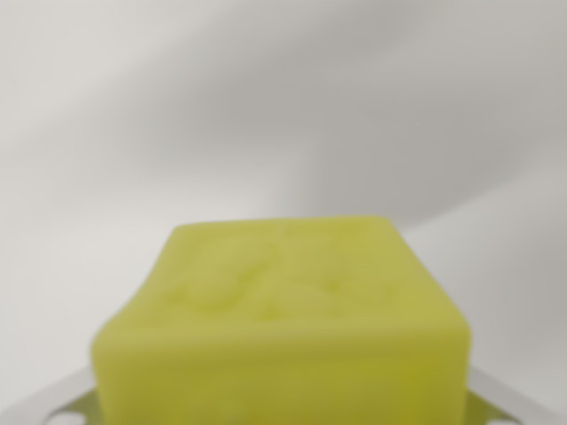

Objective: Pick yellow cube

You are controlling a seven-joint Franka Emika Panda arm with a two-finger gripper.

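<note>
Filling our wrist view, the yellow cube [283,328] sits between the gripper [283,409] jaws, grip unconfirmed, looking light, rigid, faintly embossed; we judge its flat sides best.

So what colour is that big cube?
Yellow cube: pale yellow-green, seen in the wrist view.

No text, label, brand, number or sign is showing legibly. The top face of the yellow cube [283,292] is bearing a raised relief, too blurred to read.
</note>
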